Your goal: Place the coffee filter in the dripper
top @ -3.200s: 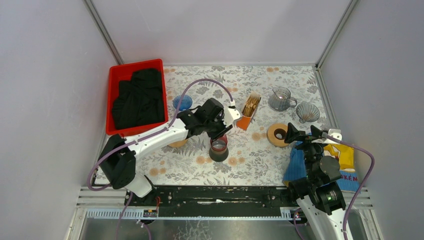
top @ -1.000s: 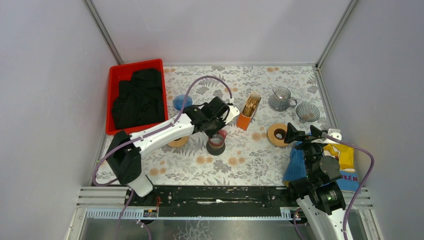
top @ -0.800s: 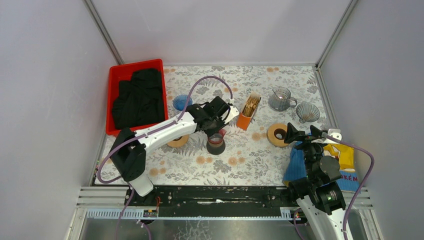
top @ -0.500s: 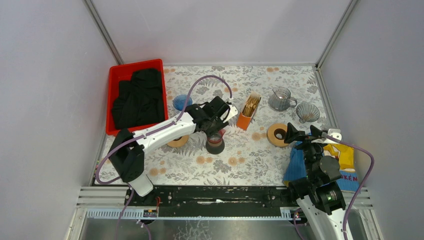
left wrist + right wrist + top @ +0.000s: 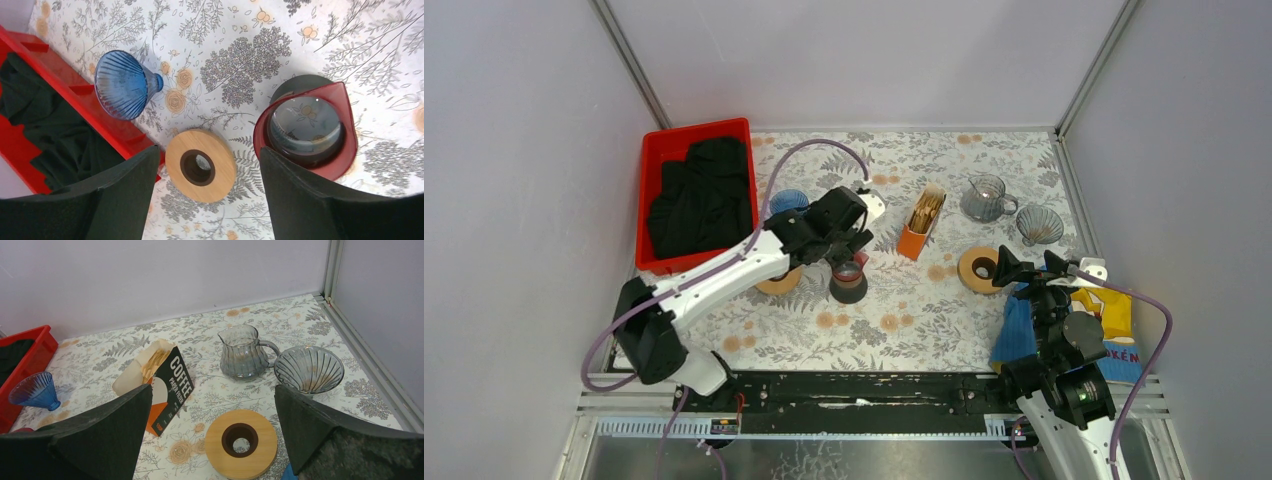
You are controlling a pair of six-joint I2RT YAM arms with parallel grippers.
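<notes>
Both pincers open over the floral surface; filters seen in their box.

The left pincer [image 5: 209,152] is spread wide with nothing between its fingers, and is held above a wooden ring [image 5: 220,160] and a red-rimmed glass server [image 5: 306,131]. A blue dripper [image 5: 125,85] is seen near the red bin [image 5: 696,128], in which black cloth [image 5: 704,195] is piled. The right pincer [image 5: 212,390] is likewise parted and empty, and is held near the front right of the surface [image 5: 210,325], close to a second wooden ring [image 5: 262,445]. The coffee filters [image 5: 154,360] are packed in the opened orange-and-black box [image 5: 172,390], set near the middle. A grey dripper [image 5: 309,370] is placed just beside a glass carafe [image 5: 242,359] at the far right.
</notes>
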